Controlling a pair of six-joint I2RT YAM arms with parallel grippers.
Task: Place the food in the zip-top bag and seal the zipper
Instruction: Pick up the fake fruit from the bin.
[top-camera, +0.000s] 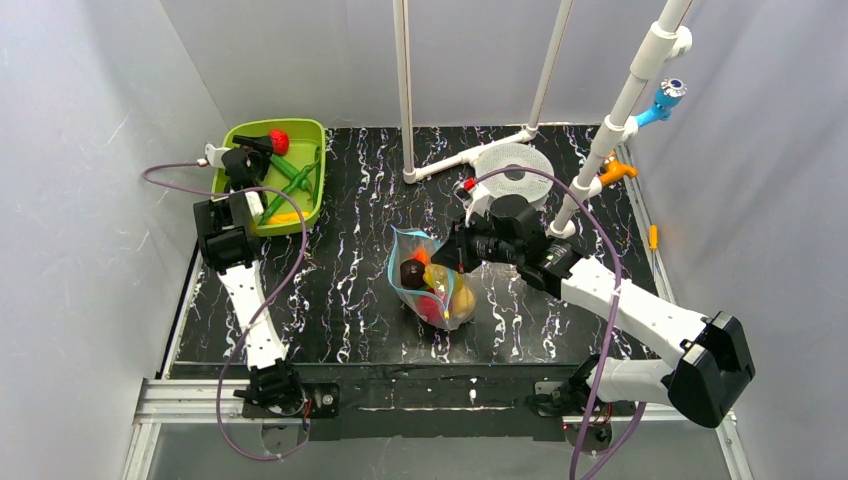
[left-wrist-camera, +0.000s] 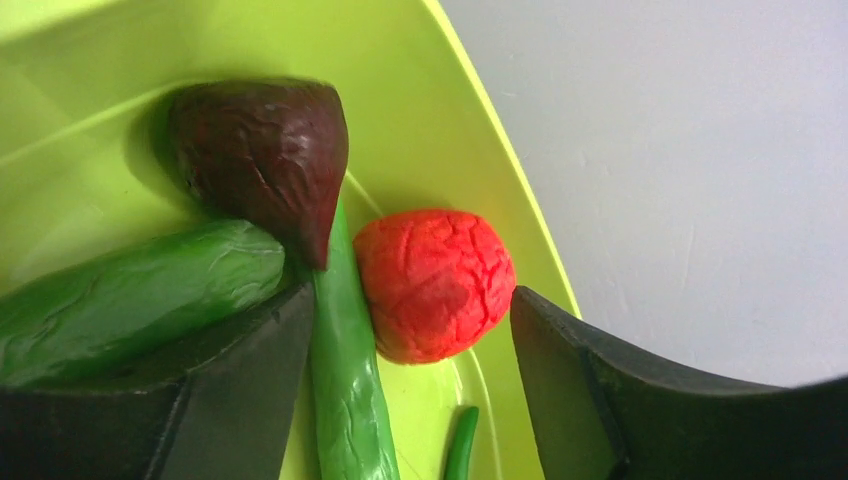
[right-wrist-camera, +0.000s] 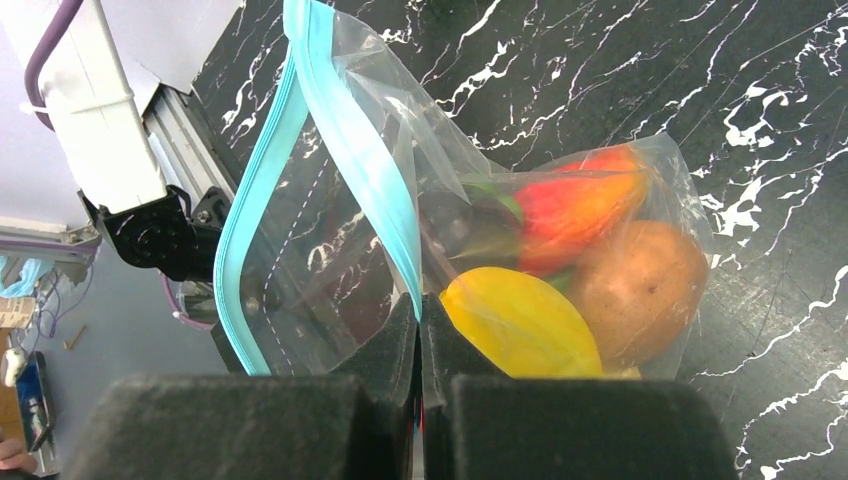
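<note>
1 red ball (left-wrist-camera: 435, 280) inside open left hand (left-wrist-camera: 410, 305), right hand (right-wrist-camera: 420, 322) pinching zipper (right-wrist-camera: 352, 150)

Green pod (left-wrist-camera: 345, 400), perhaps bean, partly offscreen.

Left arm (top-camera: 245, 290) reaches forward-left with its wrist held nearly level. Left hand (left-wrist-camera: 415, 350) is nearly horizontal, its 2 fingers (left-wrist-camera: 600, 400) spread apart. Right arm (top-camera: 640, 310) stretches forward and inward. Right hand (right-wrist-camera: 420, 350) has its fingers pressed together, pinching the zip-top bag (right-wrist-camera: 330, 250) at the rim.
</note>
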